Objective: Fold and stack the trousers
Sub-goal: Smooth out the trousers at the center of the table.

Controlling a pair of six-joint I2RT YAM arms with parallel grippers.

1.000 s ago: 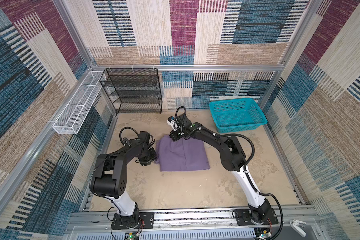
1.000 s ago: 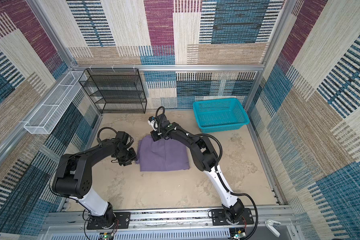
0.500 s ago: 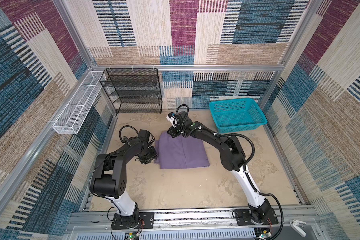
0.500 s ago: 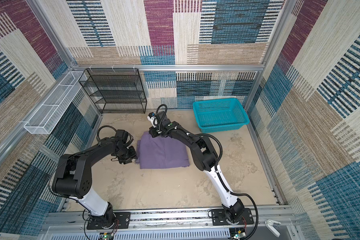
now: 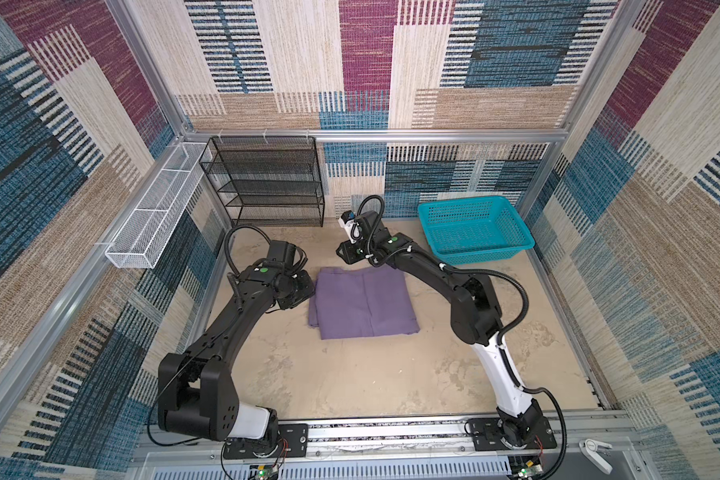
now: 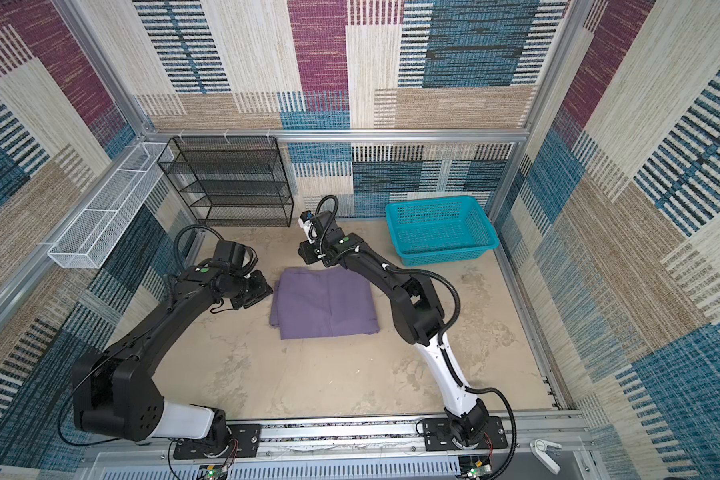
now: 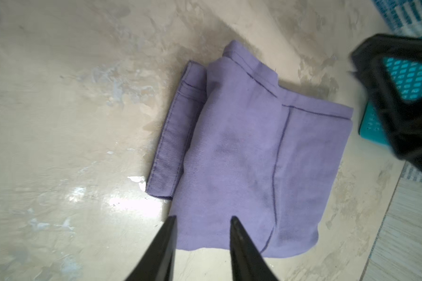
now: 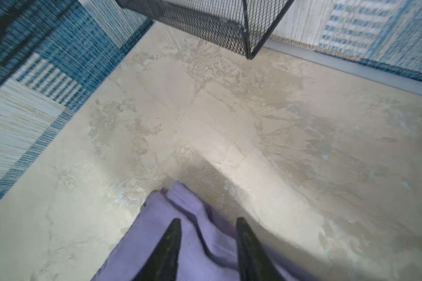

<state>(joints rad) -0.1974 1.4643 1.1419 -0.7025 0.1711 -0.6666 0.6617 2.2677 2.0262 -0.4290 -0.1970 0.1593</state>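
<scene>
Left gripper [image 7: 202, 219] hangs by the left edge of the folded trousers [image 5: 364, 301], fingers apart, nothing pinched; trousers lie flat on the table [image 5: 350, 374]; right gripper [image 8: 208, 220] over their far corner, fingers apart too; teal basket [image 5: 485, 254] further right.

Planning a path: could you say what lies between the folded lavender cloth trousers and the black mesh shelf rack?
Only bare beige tabletop separates the lavender trousers from the black mesh rack, per the right wrist view.
</scene>
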